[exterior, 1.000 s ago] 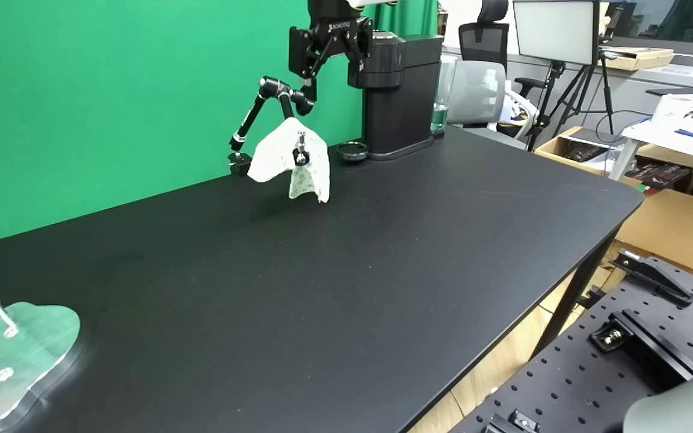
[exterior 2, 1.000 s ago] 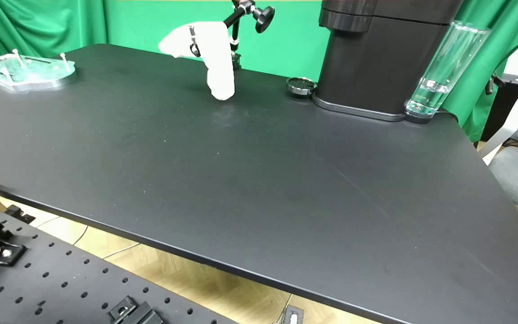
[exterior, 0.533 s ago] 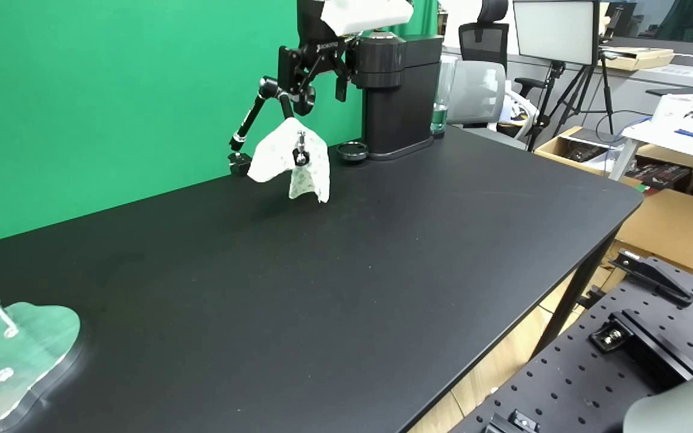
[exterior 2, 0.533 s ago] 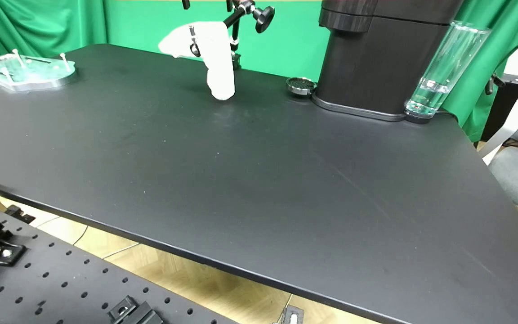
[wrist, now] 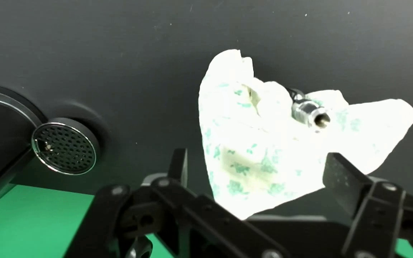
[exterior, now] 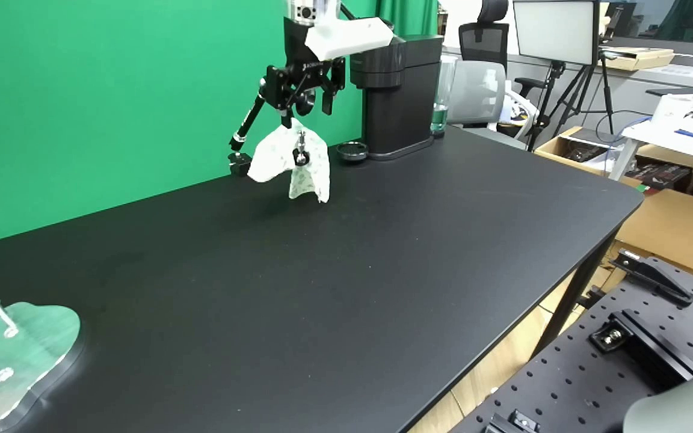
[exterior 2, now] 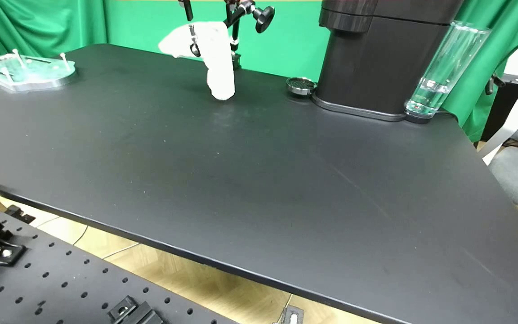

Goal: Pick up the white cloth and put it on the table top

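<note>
The white cloth (exterior: 274, 157) with a faint green print hangs draped over the end of a black jointed stand arm, at the back of the black table top (exterior: 322, 270). It shows in both exterior views (exterior 2: 218, 49) and in the wrist view (wrist: 238, 125). Its lower tip hangs near the table surface; contact cannot be told. A silver and black fitting (wrist: 305, 111) pokes out through the cloth. My gripper (exterior: 307, 114) is open and empty, just above the cloth. In the wrist view its fingers (wrist: 258, 161) stand apart on either side of the cloth's near part.
The black stand arm (exterior: 250, 120) rises behind the cloth, close to my gripper. A black coffee machine (exterior: 397, 102) with a round drip tray (wrist: 65, 147) and a clear water tank (exterior 2: 443, 72) stands beside it. A green pegged board (exterior: 40, 337) lies at the table's other end.
My gripper has moved down and to the left in an exterior view, closer to the cloth, with its fingers apart throughout. The cloth has not moved.
</note>
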Motion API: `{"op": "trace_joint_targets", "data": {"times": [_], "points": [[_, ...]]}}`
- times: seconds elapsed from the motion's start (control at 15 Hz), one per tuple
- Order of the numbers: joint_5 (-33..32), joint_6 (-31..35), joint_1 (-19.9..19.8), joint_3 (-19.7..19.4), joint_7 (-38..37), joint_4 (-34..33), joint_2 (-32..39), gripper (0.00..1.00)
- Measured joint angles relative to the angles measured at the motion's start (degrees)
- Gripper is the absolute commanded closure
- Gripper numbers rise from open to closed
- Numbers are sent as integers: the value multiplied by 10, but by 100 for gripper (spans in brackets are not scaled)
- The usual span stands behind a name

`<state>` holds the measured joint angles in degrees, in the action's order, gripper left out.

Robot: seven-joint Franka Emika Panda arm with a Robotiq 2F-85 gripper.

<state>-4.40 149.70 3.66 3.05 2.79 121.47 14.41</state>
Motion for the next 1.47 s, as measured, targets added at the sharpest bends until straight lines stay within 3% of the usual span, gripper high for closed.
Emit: {"op": "trace_joint_targets", "data": {"times": [0.53, 0.67, 1.13, 1.47], "points": [[1, 1, 4, 0, -10, -32, 33, 90], [1, 1, 4, 0, -11, -33, 35, 100], [13, -10, 3, -5, -17, -33, 26, 100], [9, -11, -4, -34, -50, 4, -22, 100]]}}
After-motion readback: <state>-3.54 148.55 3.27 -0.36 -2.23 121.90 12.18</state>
